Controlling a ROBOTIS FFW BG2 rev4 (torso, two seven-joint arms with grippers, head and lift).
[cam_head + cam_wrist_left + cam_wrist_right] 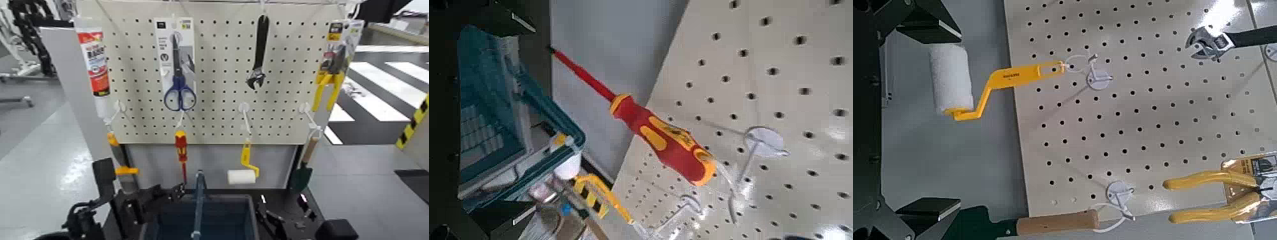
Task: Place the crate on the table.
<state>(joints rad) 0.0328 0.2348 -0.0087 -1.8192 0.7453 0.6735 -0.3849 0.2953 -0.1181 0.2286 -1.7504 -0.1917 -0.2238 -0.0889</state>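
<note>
The dark blue-grey crate (220, 220) is at the bottom centre of the head view, its thin bar handle (198, 204) running toward me. It is in front of the cream pegboard (217, 70) of the black table. I cannot tell whether it rests on the table top. My left gripper (137, 207) is open and clear of the crate, near its back left corner; the crate also shows in the left wrist view (494, 110). My right gripper (281, 223) is by the crate's right end. In the right wrist view the right gripper (913, 115) is open, with the white paint roller and the grey back panel between its fingers.
Tools hang on the pegboard: scissors (180, 70), a wrench (258, 54), yellow pliers (329, 80), a red screwdriver (182, 153), a paint roller (242, 172) and a sealant tube (94, 60). Grey side panels (70, 76) flank the table. Grey floor lies on both sides.
</note>
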